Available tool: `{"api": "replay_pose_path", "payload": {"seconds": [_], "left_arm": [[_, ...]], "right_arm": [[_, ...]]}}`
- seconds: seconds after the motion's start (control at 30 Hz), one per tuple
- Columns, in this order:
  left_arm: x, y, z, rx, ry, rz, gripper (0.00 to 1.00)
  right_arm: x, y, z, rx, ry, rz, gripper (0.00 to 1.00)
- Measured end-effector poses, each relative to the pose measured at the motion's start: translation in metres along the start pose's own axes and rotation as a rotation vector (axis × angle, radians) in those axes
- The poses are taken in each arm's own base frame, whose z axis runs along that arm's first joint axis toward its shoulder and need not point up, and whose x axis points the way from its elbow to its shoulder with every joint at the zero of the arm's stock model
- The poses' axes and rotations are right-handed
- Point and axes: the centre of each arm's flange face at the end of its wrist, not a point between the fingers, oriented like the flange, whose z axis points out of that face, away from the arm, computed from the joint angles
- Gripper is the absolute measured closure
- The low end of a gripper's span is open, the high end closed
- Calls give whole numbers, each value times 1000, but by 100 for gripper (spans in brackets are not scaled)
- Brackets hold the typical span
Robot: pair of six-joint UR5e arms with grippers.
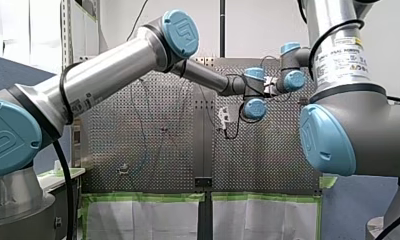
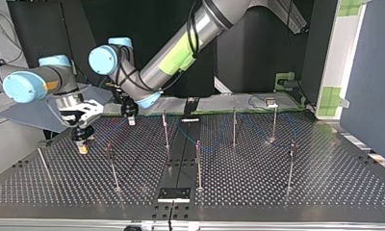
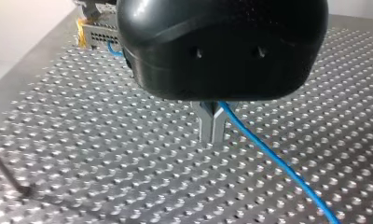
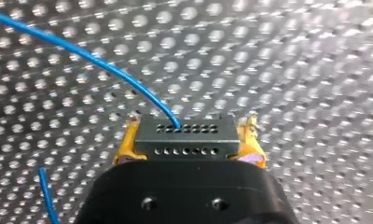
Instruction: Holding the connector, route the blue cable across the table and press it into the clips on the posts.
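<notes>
R hand (image 4: 188, 134) tight on connector (image 4: 189, 144) w/ blue cable (image 4: 105, 67); L hand (image 3: 212, 135) narrow, grip unclear.

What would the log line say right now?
right fingers: shut on connector | left fingers: shut beside blue cable | both: well above table

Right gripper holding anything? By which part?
My right gripper clamps the connector by its two ends, a yellow pad on each; the blue cable leaves its holed face.

The blue cable (image 3: 278, 161) runs off the left wrist view's edge — the posts' (image 2: 234, 127) clips (image 2: 198, 144) are too small to see.
</notes>
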Motion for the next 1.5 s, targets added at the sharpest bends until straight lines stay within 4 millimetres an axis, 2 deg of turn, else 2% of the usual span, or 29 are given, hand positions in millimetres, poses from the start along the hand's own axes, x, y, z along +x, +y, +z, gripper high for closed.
{"api": "replay_pose_path", "payload": {"seconds": [0.17, 0.27, 0.43, 0.73, 0.83, 1.03, 1.2, 1.5], "left_arm": [[-17, -1, -4, -24, -18, -17, 100], [-26, -3, -7, -31, -30, -28, 100], [-37, -5, -8, -30, -46, -33, 100], [-45, -10, -13, -20, -54, -37, 100], [-54, -12, -16, -15, -61, -47, 100], [-85, -16, -21, -1, -91, -72, 100], [-98, -19, -21, 10, -111, -76, 100], [-99, -17, -19, 8, -111, -82, 100]], "right_arm": [[26, -5, -10, 2, 31, 2, 100], [32, -6, -13, 1, 38, 3, 100], [36, -5, -15, 0, 42, 3, 100], [42, -7, -20, 0, 32, -9, 100], [53, -12, -26, 4, 46, -14, 100], [75, -19, -36, 10, 78, -24, 100], [78, -22, -39, 14, 81, -28, 100], [73, -26, -42, 13, 47, -40, 100]]}}
